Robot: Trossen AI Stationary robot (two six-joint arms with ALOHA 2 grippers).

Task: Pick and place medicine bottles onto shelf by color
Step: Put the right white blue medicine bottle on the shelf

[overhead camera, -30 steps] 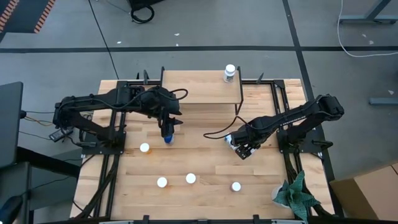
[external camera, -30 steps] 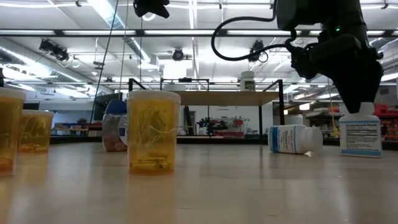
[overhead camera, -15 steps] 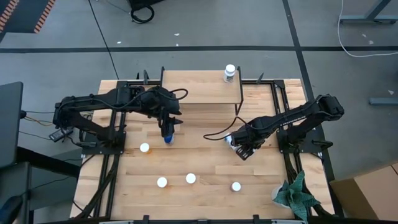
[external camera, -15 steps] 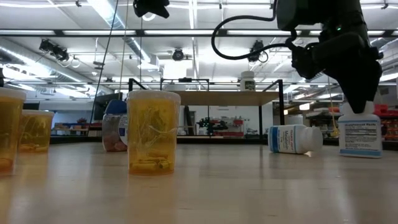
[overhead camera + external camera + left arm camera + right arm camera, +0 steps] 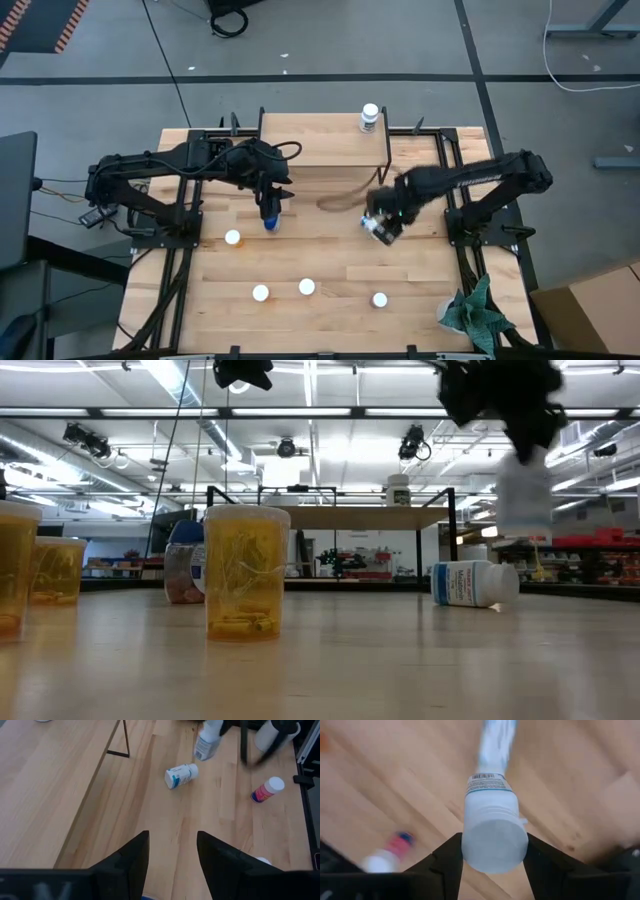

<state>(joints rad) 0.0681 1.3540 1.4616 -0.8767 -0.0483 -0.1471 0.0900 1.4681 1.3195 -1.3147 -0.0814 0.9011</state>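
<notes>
My right gripper (image 5: 385, 215) is shut on a white medicine bottle (image 5: 523, 495) held high above the table's right middle. My left gripper (image 5: 172, 855) is open and empty, hovering over a blue-topped bottle (image 5: 270, 220) that stands on its base at the left middle. The shelf (image 5: 325, 140), a light-wood board on black legs, stands at the far edge with one white bottle (image 5: 370, 117) upright on it. Another white bottle (image 5: 181, 775) lies on its side on the table, and a pink bottle (image 5: 267, 789) stands nearer the near edge. My right gripper pinches the white bottle's capped top end (image 5: 494, 842) between its two fingers (image 5: 450, 860), one on each side. The fingers come from above, pointing down. The bottle hangs below them roughly upright, its base (image 5: 523, 535) lifted clear of the table.
Several orange bottles with white caps stand on the near half of the table (image 5: 233, 238) (image 5: 261, 293) (image 5: 307, 287) (image 5: 380, 299). A green plant (image 5: 475, 315) sits at the near right corner. Black arm frames run along both sides of the table.
My right gripper has risen and gone a little toward the far edge and the shelf, carrying the white bottle. The bottle stood on the table a second ago and now hangs clear of it.
</notes>
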